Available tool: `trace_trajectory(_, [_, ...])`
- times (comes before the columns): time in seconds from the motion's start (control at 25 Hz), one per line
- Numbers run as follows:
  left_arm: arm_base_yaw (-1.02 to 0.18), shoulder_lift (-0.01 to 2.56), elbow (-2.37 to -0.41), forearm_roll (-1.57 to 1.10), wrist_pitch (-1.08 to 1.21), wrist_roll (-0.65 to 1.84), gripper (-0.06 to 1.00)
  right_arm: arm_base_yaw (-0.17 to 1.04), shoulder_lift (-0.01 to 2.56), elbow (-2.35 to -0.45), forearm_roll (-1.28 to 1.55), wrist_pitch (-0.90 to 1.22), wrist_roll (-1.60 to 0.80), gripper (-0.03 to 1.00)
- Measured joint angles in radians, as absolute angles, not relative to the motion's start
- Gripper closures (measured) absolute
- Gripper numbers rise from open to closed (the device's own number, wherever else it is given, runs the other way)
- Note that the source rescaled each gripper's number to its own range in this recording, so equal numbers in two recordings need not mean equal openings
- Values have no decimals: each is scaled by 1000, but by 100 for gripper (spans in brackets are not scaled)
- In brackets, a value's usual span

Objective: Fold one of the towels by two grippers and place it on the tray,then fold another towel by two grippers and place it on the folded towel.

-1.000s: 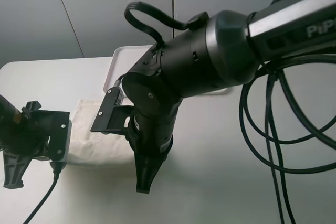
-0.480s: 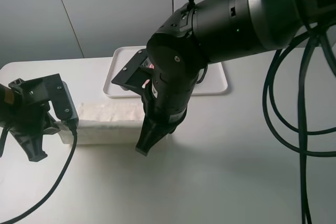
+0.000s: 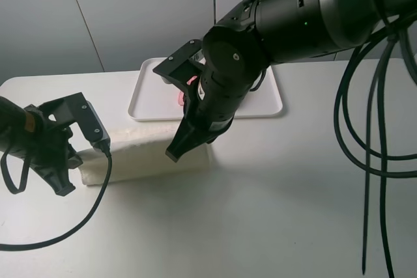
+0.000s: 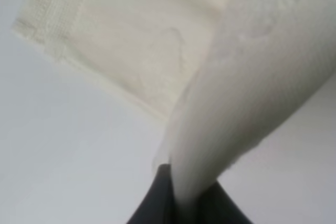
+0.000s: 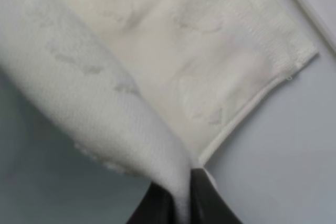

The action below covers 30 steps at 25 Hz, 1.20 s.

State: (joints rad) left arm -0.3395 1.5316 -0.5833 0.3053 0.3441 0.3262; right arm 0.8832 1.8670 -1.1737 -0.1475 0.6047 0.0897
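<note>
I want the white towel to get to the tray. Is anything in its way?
Nothing visible stands between the cream-white towel and the tray; they lie close together on the table. The right arm hides much of the tray, where only a bit of something pink shows.

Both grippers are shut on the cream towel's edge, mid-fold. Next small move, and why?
Probably lower the pinched edge onto the flat layer, toward the tray. Left gripper and right gripper are clamped on the cream towel, whose edge arches above the layer below, not yet laid.
</note>
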Motion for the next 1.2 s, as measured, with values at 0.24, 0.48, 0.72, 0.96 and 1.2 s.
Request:
trace_trajectory(0.24, [-285,1549,-585,356,274,183,93,882,1919,-1174,-202,526,155,97])
trace_trajectory(0.48, [-209,1551,-589,354,208,107,92,882,1957,-1174,-435,443,375,97])
trace_trajectory(0.72, [-200,1551,-589,358,140,73,72,882,1964,-1174,-625,453,558,97])
trace_trajectory(0.96, [-200,1551,-589,360,113,34,26,879,1965,-1174,-717,412,647,46])
trace_trajectory(1.2, [-200,1551,-595,360,122,-63,14,879,1965,-1174,-736,406,768,-2])
